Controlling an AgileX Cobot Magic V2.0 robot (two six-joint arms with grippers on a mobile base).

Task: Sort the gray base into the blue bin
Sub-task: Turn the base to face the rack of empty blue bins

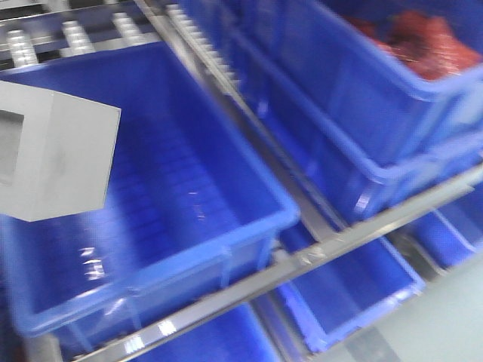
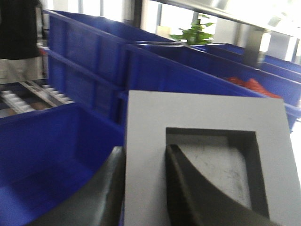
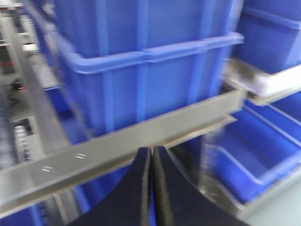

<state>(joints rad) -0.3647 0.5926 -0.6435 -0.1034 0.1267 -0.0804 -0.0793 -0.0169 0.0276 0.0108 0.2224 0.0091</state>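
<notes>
Big blue bin (image 1: 181,181) fills the front view, open on the metal rack (image 1: 362,230), with more crates alongside. The gray base (image 1: 56,151) hangs tilted over the bin's left end, up in the air. Left tool (image 2: 145,155) pinches its wall, with one finger (image 2: 188,188) in the recessed window and the other outside. Right tool (image 3: 152,162) is pressed together, holding nothing, facing a rack rail.
</notes>
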